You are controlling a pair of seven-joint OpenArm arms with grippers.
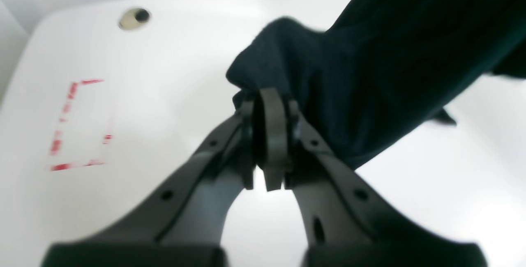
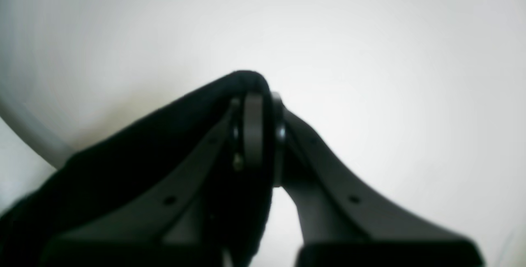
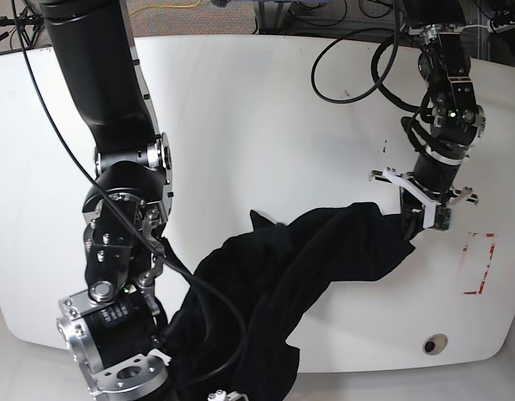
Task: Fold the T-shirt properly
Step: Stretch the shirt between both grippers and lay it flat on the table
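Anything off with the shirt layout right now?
Yes. The T-shirt isn't flat: it is stretched in a bunched, twisted band between the left gripper and right gripper, with its near end spilling past the table edge.

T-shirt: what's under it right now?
Bare white table shows around the T-shirt, which hangs bunched between the left gripper and right gripper. Anything under the draped cloth is hidden.

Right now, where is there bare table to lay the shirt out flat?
The far half of the white table is bare, from the right arm across to the cable loop. Near the red tape marks only a narrow strip is free. The near middle is crowded: the T-shirt hangs bunched between the left gripper and right gripper.
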